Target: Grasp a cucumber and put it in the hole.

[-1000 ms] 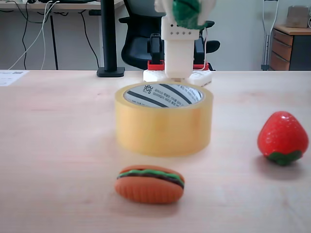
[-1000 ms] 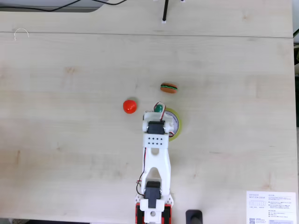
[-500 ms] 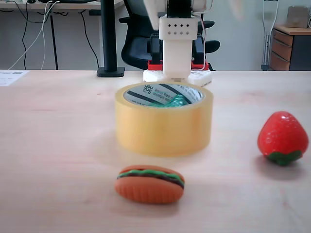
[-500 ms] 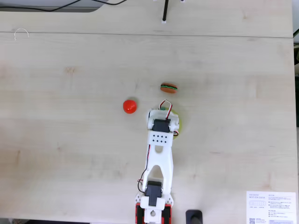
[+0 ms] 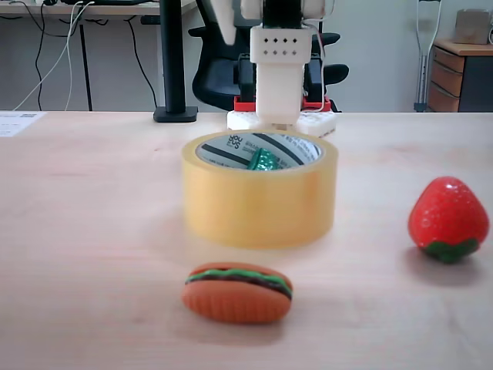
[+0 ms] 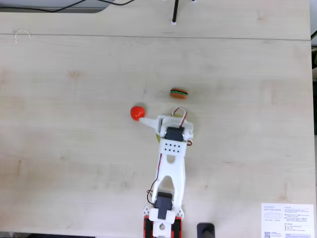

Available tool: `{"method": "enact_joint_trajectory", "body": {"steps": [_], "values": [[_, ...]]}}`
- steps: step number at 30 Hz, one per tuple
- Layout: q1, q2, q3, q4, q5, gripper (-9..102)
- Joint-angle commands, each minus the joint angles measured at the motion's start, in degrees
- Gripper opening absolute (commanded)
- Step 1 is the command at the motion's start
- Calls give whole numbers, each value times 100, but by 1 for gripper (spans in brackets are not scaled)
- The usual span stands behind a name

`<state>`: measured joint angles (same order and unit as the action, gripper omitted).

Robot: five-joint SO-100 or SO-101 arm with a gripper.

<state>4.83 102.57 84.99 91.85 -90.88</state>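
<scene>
Claw [image 6: 148,121] is seen spread open above the roll [image 5: 259,202]. Cucumber [image 5: 263,160] lies inside the hole [image 5: 245,151]; it is judged light, stiff, glossy, best gripped mid-length.

Cucumber [image 5: 265,161]: glossy dark green. Tape roll [image 5: 259,202]: translucent yellow; its hole [image 5: 231,151] is lined white with black stripes. Strawberry [image 5: 447,217]: red, green base. Burger [image 5: 237,291]: orange, green-and-brown filling. Counter [image 6: 74,124]: pale wood grain.

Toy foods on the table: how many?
3. The cucumber sits inside the tape roll; the burger lies in front of it; the strawberry stands to the right in that fixed view.
</scene>
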Motion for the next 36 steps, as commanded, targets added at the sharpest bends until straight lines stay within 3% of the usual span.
{"method": "enact_joint_trajectory", "body": {"steps": [1, 12, 16, 36], "values": [[176, 765, -79, 246, -62, 53], [483, 2224, 545, 765, -70, 44], [483, 3059, 1266, 756, -70, 33], [466, 6346, 4808, 624, -70, 2]]}}
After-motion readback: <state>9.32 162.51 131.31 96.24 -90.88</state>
